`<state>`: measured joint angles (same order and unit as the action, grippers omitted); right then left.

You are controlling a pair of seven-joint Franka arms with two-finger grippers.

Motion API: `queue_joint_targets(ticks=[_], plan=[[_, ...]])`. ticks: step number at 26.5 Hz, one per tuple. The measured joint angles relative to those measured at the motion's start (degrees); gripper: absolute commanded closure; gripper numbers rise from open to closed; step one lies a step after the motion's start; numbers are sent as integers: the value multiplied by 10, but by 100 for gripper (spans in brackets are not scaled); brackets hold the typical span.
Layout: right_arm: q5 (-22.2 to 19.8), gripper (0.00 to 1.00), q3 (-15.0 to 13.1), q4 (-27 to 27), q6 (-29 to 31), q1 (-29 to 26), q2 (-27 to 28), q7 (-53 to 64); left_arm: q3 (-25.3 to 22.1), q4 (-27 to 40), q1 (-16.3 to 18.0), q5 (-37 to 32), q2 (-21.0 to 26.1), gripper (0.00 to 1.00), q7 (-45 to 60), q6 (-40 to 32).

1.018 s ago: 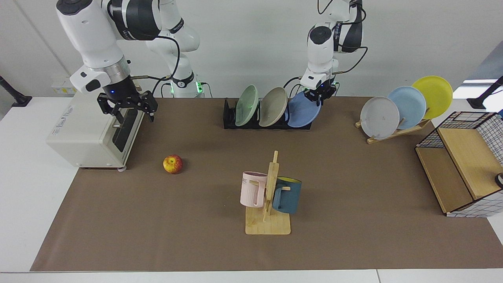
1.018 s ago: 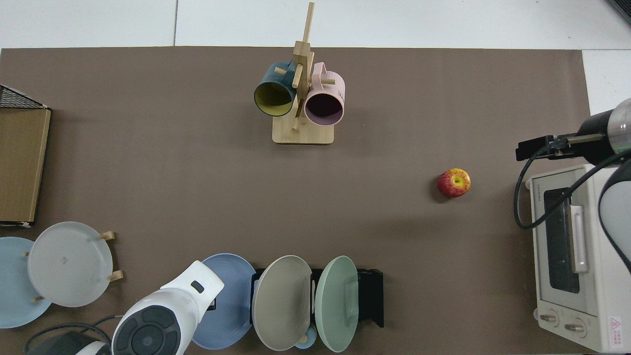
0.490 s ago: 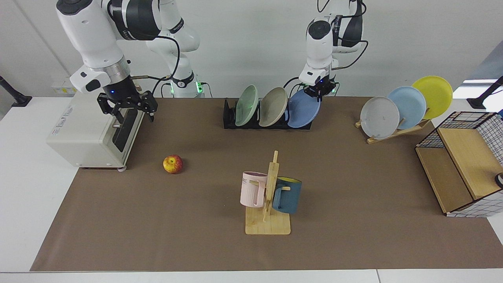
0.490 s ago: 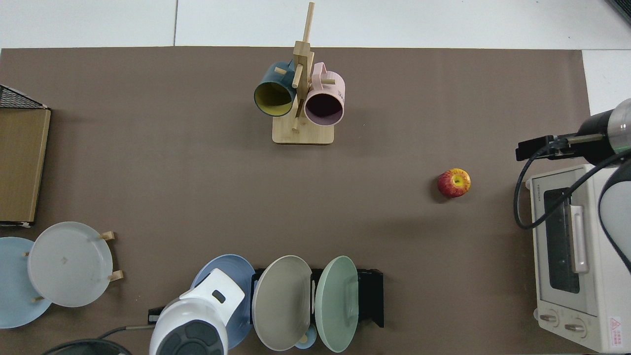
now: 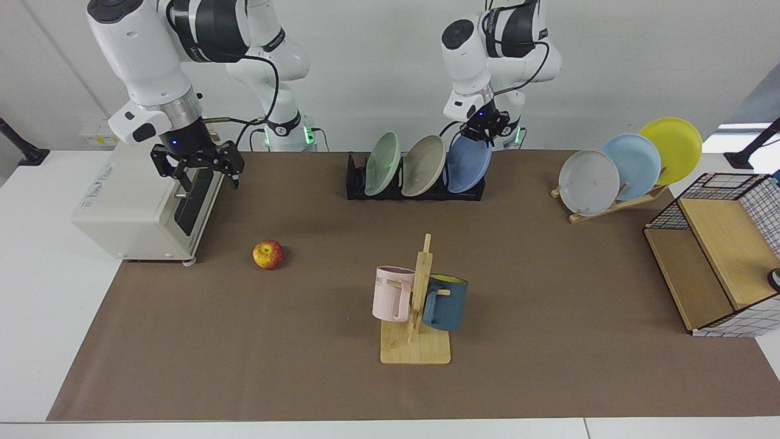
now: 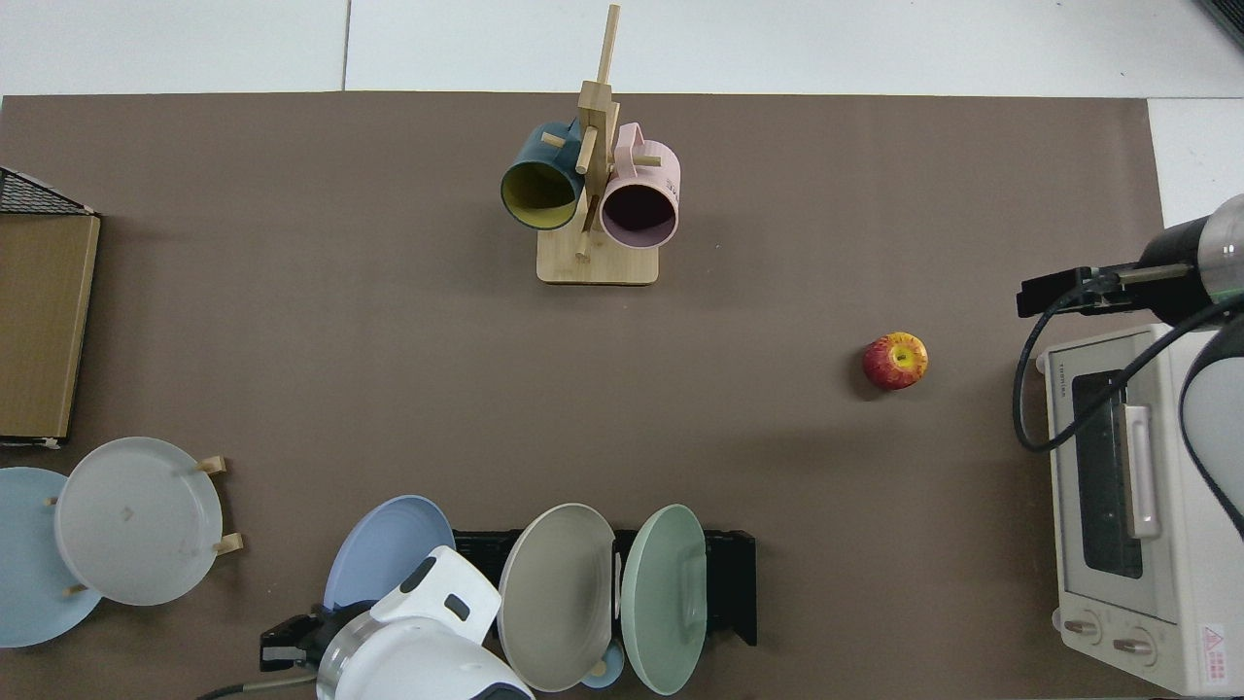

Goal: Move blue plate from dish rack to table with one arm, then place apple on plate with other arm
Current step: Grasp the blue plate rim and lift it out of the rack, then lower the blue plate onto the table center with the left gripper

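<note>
The blue plate (image 5: 468, 164) (image 6: 384, 554) stands nearly upright at the right end of the black dish rack (image 5: 414, 194) (image 6: 731, 583) in the facing view. My left gripper (image 5: 484, 130) is shut on the plate's top rim. From above, the plate has a gap of bare rack between it and the beige plate, and the arm's wrist hides the gripper. The apple (image 5: 268, 254) (image 6: 895, 361) lies on the brown mat of the table (image 5: 548, 292). My right gripper (image 5: 198, 168) waits open above the toaster oven's front, up and to the left of the apple.
A beige plate (image 5: 423, 166) and a green plate (image 5: 382, 163) lean in the same rack. A wooden stand (image 5: 609, 206) holds grey, sky-blue and yellow plates. The mug tree (image 5: 417, 305), the toaster oven (image 5: 134, 207) and a wire-and-wood shelf (image 5: 719, 256) also stand on the table.
The left arm has swung toward the rack's middle and risen. The blue plate in its grip has tipped more upright and shifted away from the beige plate. The right arm and apple have not moved.
</note>
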<state>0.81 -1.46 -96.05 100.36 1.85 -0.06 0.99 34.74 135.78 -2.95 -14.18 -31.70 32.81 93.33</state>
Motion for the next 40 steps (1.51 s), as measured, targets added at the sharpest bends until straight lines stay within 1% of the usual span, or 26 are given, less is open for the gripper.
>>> queue_joint_targets(ticks=[3,6,8,10,12,14,16,19,21,25,28,35,37,40], plan=[[0,0,0,0,0,0,0,0,1,-21,25,-21,4,100,1,1],[0,0,0,0,0,0,0,0,0,-66,66,-26,26,100,0,8],[0,0,0,0,0,0,0,0,-1,-105,94,-25,55,100,0,18],[0,0,0,0,0,0,0,0,-5,-151,119,-17,97,100,0,29],[0,0,0,0,0,0,0,0,-12,-184,133,10,135,100,4,47],[0,0,0,0,0,0,0,0,-24,-204,139,54,168,100,8,80],[0,0,0,0,0,0,0,0,-39,-208,141,111,192,100,9,121],[0,0,0,0,0,0,0,0,-54,-202,141,191,212,100,9,173],[0,0,0,0,0,0,0,0,-56,-195,141,228,219,100,9,197],[0,0,0,0,0,0,0,0,-47,-164,137,276,233,100,10,261],[0,0,0,0,0,0,0,0,-33,-132,123,295,256,100,17,317],[0,0,0,0,0,0,0,0,-25,-86,59,299,339,100,72,460],[0,0,0,0,0,0,0,0,-25,-83,49,299,359,100,77,481],[0,0,0,0,0,0,0,0,-25,-78,45,299,379,100,79,509]])
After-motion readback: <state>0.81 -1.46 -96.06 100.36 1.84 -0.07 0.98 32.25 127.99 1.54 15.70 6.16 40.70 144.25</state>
